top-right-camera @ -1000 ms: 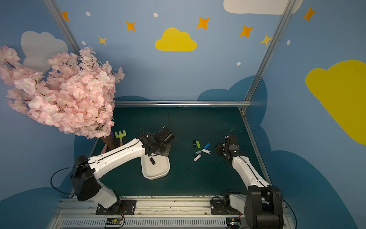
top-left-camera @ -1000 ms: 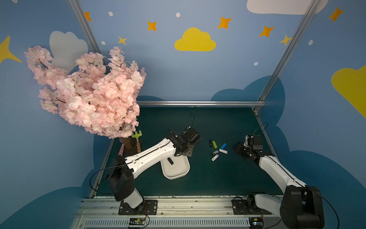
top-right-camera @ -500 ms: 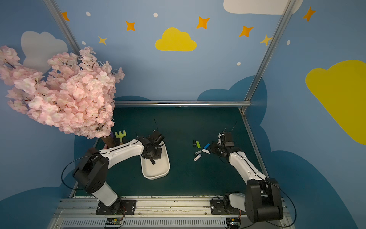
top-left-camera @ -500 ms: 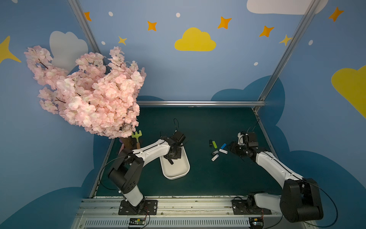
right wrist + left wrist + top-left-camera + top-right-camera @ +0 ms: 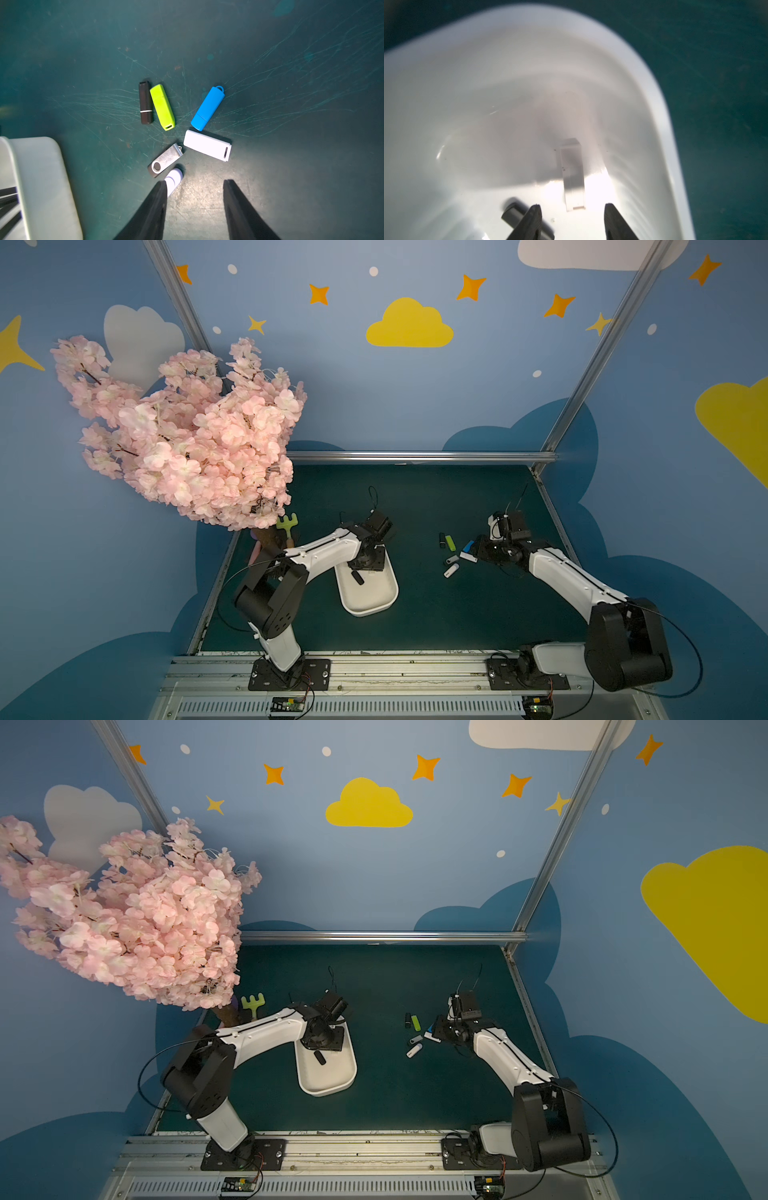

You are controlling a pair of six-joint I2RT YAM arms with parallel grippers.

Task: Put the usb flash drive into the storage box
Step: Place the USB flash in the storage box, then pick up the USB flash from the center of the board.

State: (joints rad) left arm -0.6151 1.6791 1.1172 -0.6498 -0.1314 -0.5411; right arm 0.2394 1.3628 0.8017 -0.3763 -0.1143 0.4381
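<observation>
The white storage box (image 5: 365, 611) (image 5: 328, 1091) lies left of centre on the green mat. A black usb flash drive (image 5: 357, 577) (image 5: 513, 214) rests inside it. My left gripper (image 5: 365, 562) (image 5: 573, 205) is down in the box's far end, open. A pale rectangular stick (image 5: 573, 176) lies on the floor between its fingers. Several drives lie loose to the right: black (image 5: 145, 102), green (image 5: 162, 107), blue (image 5: 207, 109), white (image 5: 207, 148), silver swivel (image 5: 165, 161) and a small white one (image 5: 173, 179). My right gripper (image 5: 478, 549) (image 5: 195, 182) hovers open beside them, empty.
A pink blossom tree (image 5: 187, 435) overhangs the back left corner, with a green toy rake (image 5: 286, 524) by its trunk. A metal rail (image 5: 415, 456) bounds the mat at the back. The box corner (image 5: 41, 176) shows in the right wrist view.
My left gripper came down from above into the box's far end and opened. My right gripper moved left, closer to the loose drives. The black drive in the box stayed put.
</observation>
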